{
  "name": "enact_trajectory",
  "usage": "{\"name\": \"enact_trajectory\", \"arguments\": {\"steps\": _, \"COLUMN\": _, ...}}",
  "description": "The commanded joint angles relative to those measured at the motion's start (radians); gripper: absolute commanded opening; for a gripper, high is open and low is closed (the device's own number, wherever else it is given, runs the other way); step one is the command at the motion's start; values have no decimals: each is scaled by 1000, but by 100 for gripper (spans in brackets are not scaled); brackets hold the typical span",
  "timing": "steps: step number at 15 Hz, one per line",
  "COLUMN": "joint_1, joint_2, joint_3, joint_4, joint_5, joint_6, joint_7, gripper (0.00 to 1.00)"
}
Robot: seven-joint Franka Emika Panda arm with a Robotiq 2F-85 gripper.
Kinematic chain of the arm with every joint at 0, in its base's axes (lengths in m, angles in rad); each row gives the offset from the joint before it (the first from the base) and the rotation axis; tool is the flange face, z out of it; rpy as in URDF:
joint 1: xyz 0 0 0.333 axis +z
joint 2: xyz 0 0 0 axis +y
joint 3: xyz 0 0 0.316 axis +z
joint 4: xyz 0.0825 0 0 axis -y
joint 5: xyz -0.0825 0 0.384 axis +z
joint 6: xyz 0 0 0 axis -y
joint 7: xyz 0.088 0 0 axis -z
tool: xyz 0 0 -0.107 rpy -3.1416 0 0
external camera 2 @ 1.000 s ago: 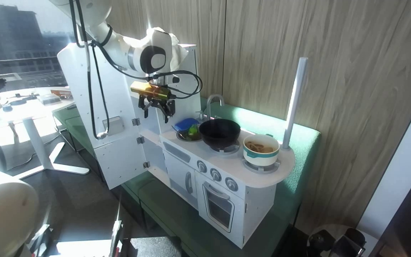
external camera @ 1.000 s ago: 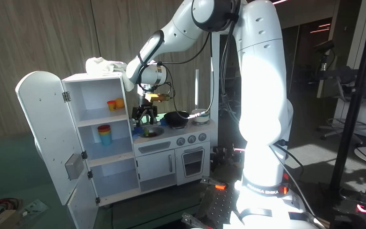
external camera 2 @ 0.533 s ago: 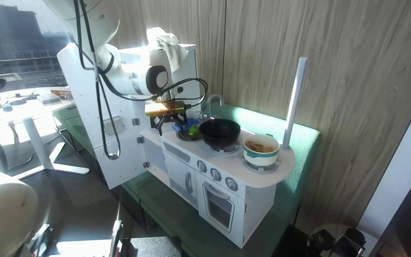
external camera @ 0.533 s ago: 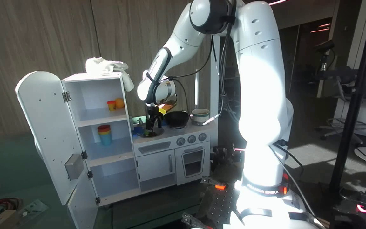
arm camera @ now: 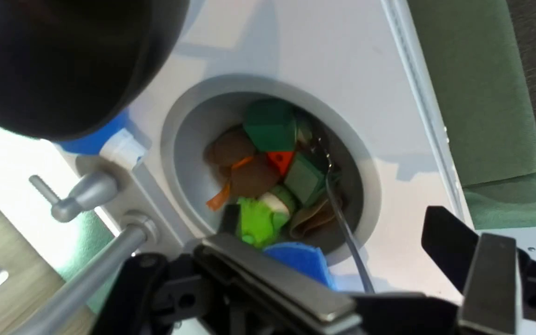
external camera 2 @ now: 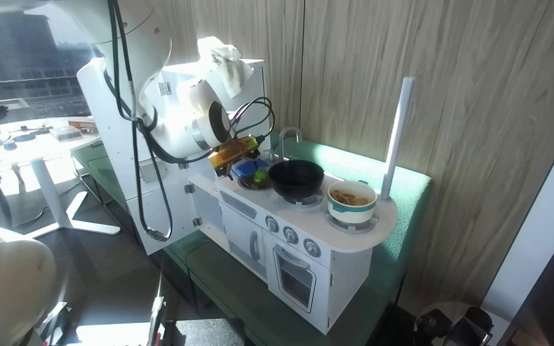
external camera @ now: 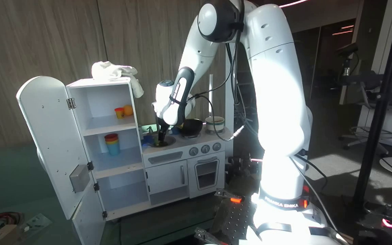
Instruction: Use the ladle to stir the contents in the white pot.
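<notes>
The ladle (arm camera: pixel 341 216) lies in the round sink (arm camera: pixel 244 83) let into the desk (external camera 2: pixel 313 226). Looking down from the wrist, I see its head low by the sink's inner wall, in shadow and hard to make out; just past it the metal bends, then the thin handle runs nearly straight. That long axis lies close to parallel with the desk's front edge, the handle end pointing away from the black wok (external camera 2: pixel 296 178) and toward the tall cabinet (external camera: pixel 121 185). The handle passes over the sink's rim, then goes out of sight behind the gripper (arm camera: pixel 379 270).

The gripper is spread wide, its fingers (arm camera: pixel 491 284) well apart, and seen from above the handle falls between them, nearer one than the other; whether either touches it I can't tell. A bright green piece (arm camera: pixel 256 221) sits in the sink on the tap (arm camera: pixel 91 278) side of the handle. Over at the desk's rounded end stands the white pot (external camera 2: pixel 349 215), upright on a burner (external camera 2: pixel 354 228), tan strips (external camera 2: pixel 354 198) inside, with the wok between it and the sink.
</notes>
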Motion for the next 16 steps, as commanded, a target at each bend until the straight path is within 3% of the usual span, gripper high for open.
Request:
{"name": "enact_trajectory", "arguments": {"steps": 1, "joint_1": 106, "joint_2": 39, "joint_3": -143, "joint_4": 41, "joint_5": -173, "joint_6": 189, "joint_7": 115, "gripper": 100}}
{"name": "enact_trajectory", "arguments": {"steps": 4, "joint_1": 170, "joint_2": 84, "joint_3": -223, "joint_4": 73, "joint_5": -184, "joint_6": 313, "joint_7": 155, "gripper": 100}}
{"name": "enact_trajectory", "arguments": {"steps": 14, "joint_1": 71, "joint_2": 150, "joint_3": -40, "joint_4": 72, "joint_5": -116, "joint_6": 282, "joint_7": 176, "gripper": 100}}
{"name": "enact_trajectory", "arguments": {"steps": 16, "joint_1": 68, "joint_2": 171, "joint_3": -36, "joint_4": 94, "joint_5": -110, "joint_6": 283, "joint_7": 176, "gripper": 100}}
